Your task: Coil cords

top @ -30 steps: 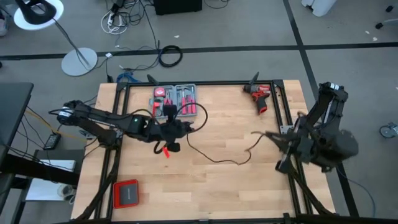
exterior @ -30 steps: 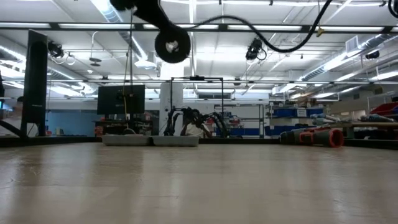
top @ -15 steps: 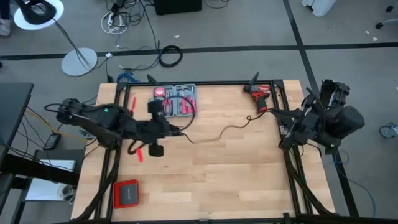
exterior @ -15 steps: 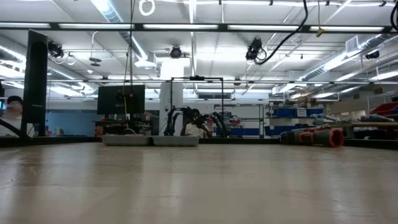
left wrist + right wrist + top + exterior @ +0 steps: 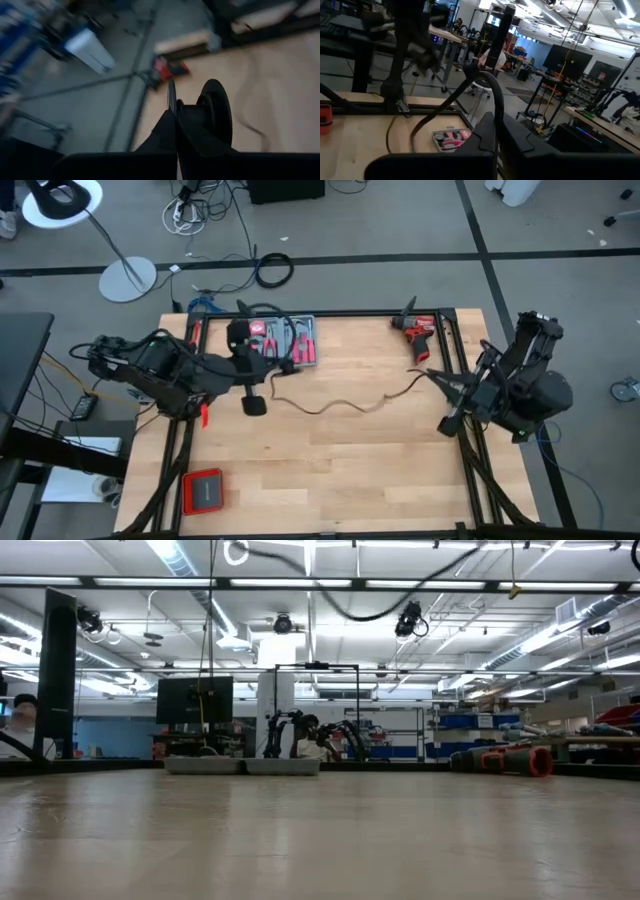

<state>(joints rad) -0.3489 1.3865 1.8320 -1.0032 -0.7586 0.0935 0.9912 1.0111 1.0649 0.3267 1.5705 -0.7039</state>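
The thin black cord (image 5: 340, 410) hangs in a shallow wavy line between my two grippers, clear of the table. In the low view it shows only as a sagging line (image 5: 350, 612) at the top. My left gripper (image 5: 268, 380) is at the table's left and shut on one end, with the black plug block (image 5: 255, 405) right beside the fingers. My right gripper (image 5: 440, 380) is at the right edge and shut on the other end. My left gripper (image 5: 172, 107) pinches the cord between its two fingers close to the plug block (image 5: 215, 117). The fingers hide the exact place. They slant down, pointing toward the table's right. The cord (image 5: 245, 100) trails away over the wood, lifted clear. My right gripper (image 5: 495, 120) pinches the cord near its other end (image 5: 494, 107) between its fingertips. The fingers lie about level, pointing toward the table's left. The cord arches up from them (image 5: 487, 77), then drops away in a slack curve.
A grey tool case (image 5: 285, 340) with pink-handled tools lies at the far edge, close behind my left gripper. A red drill (image 5: 418, 335) is at the far right. A red-and-black box (image 5: 203, 492) sits near the front left corner. The middle boards (image 5: 340, 470) are bare.
My left gripper has risen and pulled back toward the table's left and far edge with the plug end. The cord, which hung in a slack loop above the table, is now lifted higher and drawn into a shallower wave between the grippers.
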